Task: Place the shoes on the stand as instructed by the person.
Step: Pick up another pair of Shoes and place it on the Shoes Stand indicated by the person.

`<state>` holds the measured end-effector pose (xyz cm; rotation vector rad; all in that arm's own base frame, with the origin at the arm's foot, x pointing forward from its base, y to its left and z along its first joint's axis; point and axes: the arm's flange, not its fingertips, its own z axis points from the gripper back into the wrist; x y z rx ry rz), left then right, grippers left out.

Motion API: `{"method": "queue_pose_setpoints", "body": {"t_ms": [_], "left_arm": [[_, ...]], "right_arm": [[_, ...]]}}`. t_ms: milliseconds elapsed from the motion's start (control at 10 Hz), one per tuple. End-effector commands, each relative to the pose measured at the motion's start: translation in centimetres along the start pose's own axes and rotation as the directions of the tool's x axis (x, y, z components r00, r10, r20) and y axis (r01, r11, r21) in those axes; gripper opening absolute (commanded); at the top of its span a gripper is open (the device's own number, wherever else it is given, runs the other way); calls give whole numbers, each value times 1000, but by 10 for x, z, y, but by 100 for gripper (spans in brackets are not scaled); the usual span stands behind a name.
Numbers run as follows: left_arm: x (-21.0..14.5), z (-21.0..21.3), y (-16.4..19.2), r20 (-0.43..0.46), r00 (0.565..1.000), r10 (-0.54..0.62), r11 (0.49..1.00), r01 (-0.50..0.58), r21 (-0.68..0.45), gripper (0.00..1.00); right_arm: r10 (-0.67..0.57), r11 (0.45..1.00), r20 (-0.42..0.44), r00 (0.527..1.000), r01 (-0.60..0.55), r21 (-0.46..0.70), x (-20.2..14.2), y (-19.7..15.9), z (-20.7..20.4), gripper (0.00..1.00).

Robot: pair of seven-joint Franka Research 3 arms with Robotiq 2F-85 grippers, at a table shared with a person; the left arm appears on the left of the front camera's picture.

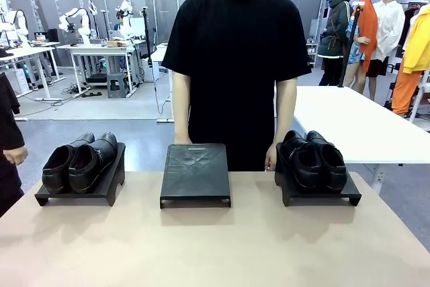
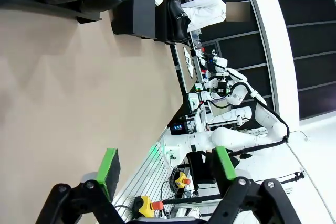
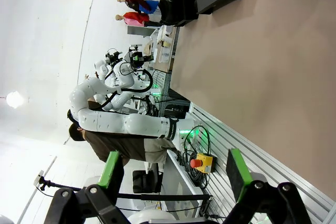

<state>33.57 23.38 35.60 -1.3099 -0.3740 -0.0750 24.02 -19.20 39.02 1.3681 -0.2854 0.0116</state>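
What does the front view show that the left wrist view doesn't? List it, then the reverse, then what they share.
Front view alone: the person standing behind the table, three black stands in a row, the middle stand bare, a pair of shoes on the left stand and another pair on the right stand.

Left wrist view alone: the left gripper with its green pads apart, holding nothing, and a white robot arm farther off.

Both: the tan table and black stands carrying shoes.

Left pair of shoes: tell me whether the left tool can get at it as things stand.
Probably yes. The left tool is open and holds nothing, bare table lies before the left pair of shoes, and the person stands behind the stands.
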Motion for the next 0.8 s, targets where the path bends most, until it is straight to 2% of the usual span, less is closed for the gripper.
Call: {"method": "queue_pose_setpoints", "body": {"t_ms": [0, 700], "left_arm": [[-4, 1, -4, -14, 1000, -10, 1000, 10, 3, 90], [-4, 1, -4, -14, 1000, -10, 1000, 10, 3, 90]], "right_arm": [[3, 1000, 2, 1000, -3, 9, -2, 3, 0, 100], [3, 1000, 2, 1000, -3, 9, -2, 3, 0, 100]]}}
